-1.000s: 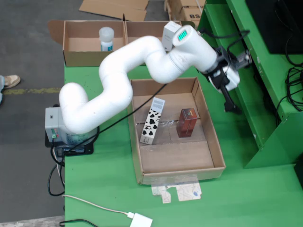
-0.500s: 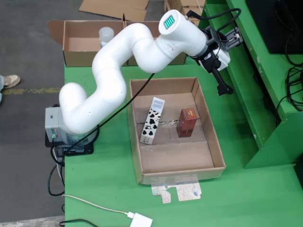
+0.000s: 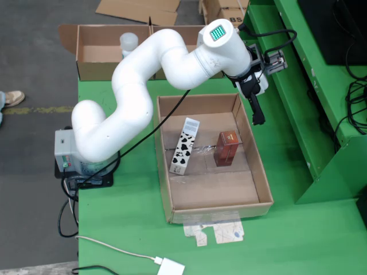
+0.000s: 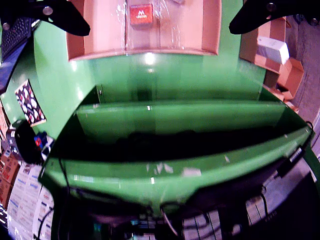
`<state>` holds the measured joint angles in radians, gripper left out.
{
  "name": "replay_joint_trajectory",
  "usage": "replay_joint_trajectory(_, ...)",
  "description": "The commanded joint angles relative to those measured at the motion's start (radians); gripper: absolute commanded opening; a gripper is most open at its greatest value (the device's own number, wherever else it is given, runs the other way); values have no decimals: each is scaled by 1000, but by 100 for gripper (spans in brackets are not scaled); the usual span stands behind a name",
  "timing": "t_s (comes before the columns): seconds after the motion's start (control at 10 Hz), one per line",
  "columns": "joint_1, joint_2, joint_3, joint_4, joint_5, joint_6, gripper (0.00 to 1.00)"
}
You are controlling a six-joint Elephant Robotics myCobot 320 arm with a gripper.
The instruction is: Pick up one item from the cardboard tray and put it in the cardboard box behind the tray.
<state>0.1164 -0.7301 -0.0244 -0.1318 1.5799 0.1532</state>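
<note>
A shallow cardboard tray (image 3: 261,172) lies on the green table. In it are a tall cow-patterned carton (image 3: 184,146) lying on its side and a reddish-brown box (image 3: 227,148) beside it. My gripper (image 3: 258,114) hangs over the tray's back right edge, above and apart from both items. In the wrist view its two black fingers (image 4: 55,15) stand wide apart at the top corners with nothing between them, and the gripper (image 4: 160,25) is open. That view shows the tray (image 4: 210,30) and the reddish-brown box (image 4: 141,14) at the top. The cardboard box (image 3: 94,67) stands behind the tray at the back left.
A pale capped container (image 3: 128,41) stands in the back box. A raised green ledge (image 3: 304,114) with cables runs along the right. Tape scraps (image 3: 218,232) and a white adapter (image 3: 171,267) lie in front of the tray. The arm's base (image 3: 74,154) is at the left edge.
</note>
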Motion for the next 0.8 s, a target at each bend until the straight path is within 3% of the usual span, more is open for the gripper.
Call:
replay_joint_trajectory(0.0, -9, 27, 24, -185, -2, -7, 100)
replay_joint_trajectory(0.7, -17, -30, 24, -186, 6, -8, 100)
